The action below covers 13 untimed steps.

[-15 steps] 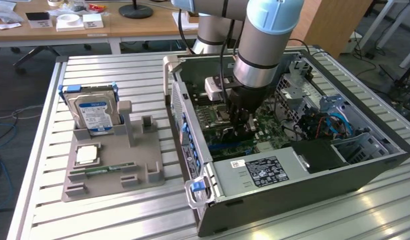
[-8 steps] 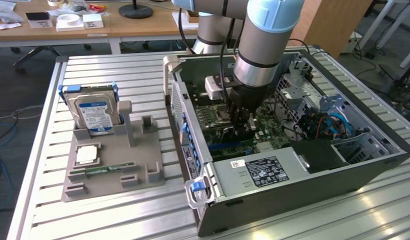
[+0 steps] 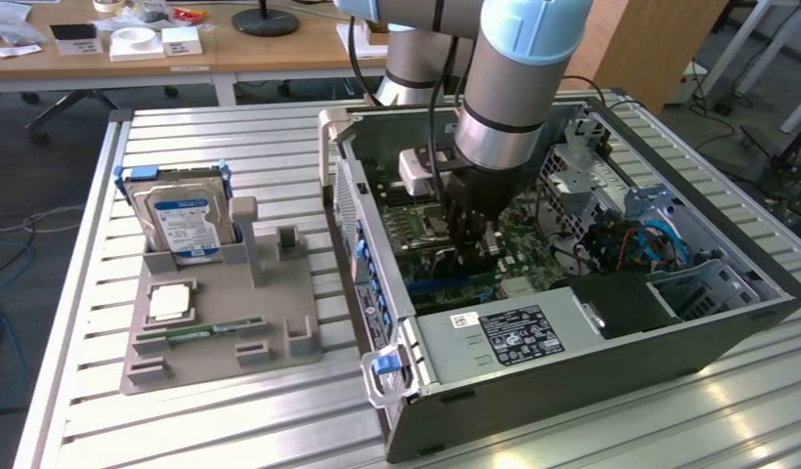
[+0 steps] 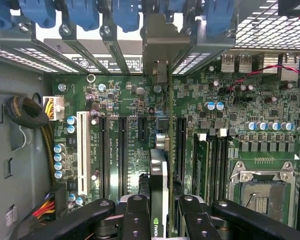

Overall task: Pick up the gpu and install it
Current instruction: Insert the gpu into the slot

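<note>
gpu, seen edge-on in the wrist view, stands upright between the two black fingers of the gripper, which are clamped on its two faces; a green-and-white logo shows on the card's near edge. The card hangs over the green motherboard, in line with the long black expansion slots and beside a white slot; whether its edge has entered a slot cannot be told. Beyond the card lie the row of blue latches at the case's rear openings and, to one side, the open metal processor socket. In the exterior view the gripper sits at the centre of the frame, reaching straight down from the arm into the open computer case, which lies on its side on the slatted metal table. At the left of that frame, well apart from the case, a grey holder carries an upright hard drive with a blue-and-white label and, lying low, a narrow green memory stick.
</note>
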### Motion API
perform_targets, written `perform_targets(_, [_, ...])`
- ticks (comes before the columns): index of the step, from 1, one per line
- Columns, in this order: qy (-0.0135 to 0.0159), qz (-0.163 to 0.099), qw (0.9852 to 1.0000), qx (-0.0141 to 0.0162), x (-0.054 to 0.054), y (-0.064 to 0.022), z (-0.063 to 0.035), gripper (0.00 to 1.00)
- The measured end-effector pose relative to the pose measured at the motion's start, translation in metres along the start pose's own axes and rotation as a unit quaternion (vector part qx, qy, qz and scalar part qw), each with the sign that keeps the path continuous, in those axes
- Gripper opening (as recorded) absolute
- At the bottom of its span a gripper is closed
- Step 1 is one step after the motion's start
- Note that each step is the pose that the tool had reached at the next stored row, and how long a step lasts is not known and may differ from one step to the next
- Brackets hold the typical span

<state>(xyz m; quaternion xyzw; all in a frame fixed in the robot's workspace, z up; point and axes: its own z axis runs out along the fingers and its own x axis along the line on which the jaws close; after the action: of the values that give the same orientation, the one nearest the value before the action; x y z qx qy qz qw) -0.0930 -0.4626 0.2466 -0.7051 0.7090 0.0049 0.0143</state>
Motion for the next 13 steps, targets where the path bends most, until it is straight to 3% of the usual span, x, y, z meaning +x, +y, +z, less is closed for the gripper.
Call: perform_targets(13, [0.0, -0.004, 1.0, 0.0026, 0.0, 0.0004, 0.0029, 0.27])
